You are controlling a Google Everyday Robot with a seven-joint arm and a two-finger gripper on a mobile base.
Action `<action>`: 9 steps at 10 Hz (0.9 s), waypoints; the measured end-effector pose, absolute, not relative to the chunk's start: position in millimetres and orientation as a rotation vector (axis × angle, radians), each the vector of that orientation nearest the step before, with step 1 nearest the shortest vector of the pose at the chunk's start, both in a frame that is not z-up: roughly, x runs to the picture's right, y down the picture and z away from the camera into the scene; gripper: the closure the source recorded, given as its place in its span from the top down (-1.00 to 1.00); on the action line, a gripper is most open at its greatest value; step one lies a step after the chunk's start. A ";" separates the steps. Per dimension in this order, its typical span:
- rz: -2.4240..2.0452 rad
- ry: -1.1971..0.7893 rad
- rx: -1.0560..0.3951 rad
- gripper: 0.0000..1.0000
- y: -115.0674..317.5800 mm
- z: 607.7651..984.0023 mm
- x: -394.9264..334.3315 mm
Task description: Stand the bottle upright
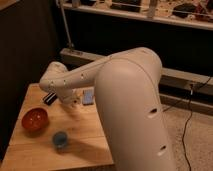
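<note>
On the pale wooden table (pixel 82 147), whose planks show their grain, a glossy round red bowl (pixel 34 120) sits at 8 o'clock from the gripper, well apart from it. A flat black bar (pixel 48 98) lies at the gripper's 9 o'clock, partly hidden behind the wrist. A small round blue cup (pixel 60 139), matte and squat, stands at 6 o'clock, near the bowl but not touching it.

The gripper (pixel 69 99) hangs well above the far half of the table, its fingers clenched. The bottle (pixel 76 101) shows only as a small pale white shape right at the gripper's tip, at about 3 o'clock from it, well above the tabletop. The fingers grasp it, but I cannot tell whether it lies flat or stands.

Just beyond, at 3 o'clock, lies a flat blue-grey rectangular slab (pixel 88 97). The smooth white arm (pixel 132 105), rounded and dotted with small holes, fills the right half. A thin dark cable (pixel 188 125) trails across the speckled floor.
</note>
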State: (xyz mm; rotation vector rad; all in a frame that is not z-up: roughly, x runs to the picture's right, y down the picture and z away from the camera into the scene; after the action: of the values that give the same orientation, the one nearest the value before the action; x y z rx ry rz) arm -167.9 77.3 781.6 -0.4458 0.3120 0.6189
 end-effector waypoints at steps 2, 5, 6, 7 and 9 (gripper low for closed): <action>0.618 0.367 -0.469 -0.60 82.6 771.9 -162.3; 0.661 0.401 -0.532 -0.60 86.3 762.7 -165.8; 0.693 0.420 -0.577 -0.60 87.5 756.9 -168.4; 0.720 0.453 -0.628 -0.60 89.5 749.4 -170.1; 0.742 0.518 -0.679 -0.60 89.3 743.2 -169.5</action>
State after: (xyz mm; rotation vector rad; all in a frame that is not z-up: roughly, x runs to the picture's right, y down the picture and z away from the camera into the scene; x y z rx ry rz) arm -169.5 89.3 743.2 -0.6793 0.5176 0.7424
